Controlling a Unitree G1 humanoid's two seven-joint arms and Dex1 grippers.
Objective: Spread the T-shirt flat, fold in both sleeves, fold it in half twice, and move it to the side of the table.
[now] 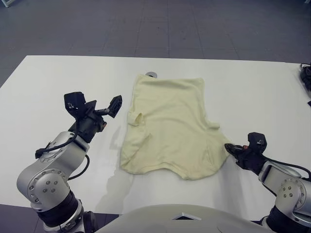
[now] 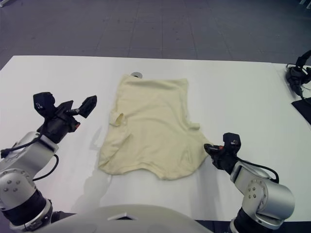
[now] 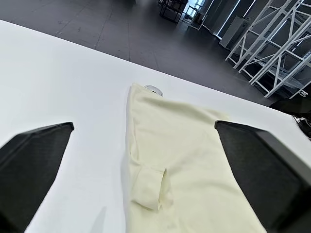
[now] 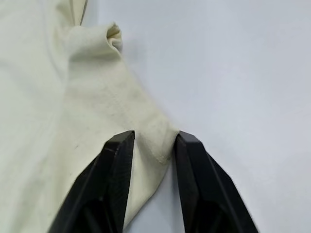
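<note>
- Centrally, the pale yellow T-shirt [image 1: 167,126] lies on the white table [image 1: 43,82], rumpled, with a small cuff-like fold on its left side.
- Left gripper [image 1: 95,103]: raised over the table just left of the T-shirt, fingers spread wide, holding nothing.
- Right gripper [image 4: 151,145]: low at the T-shirt's near right corner, fingers [image 4: 114,165] set narrowly, closing on the cloth edge between them.
- Small round grey disc [image 1: 151,74]: touching the T-shirt's far edge.
</note>
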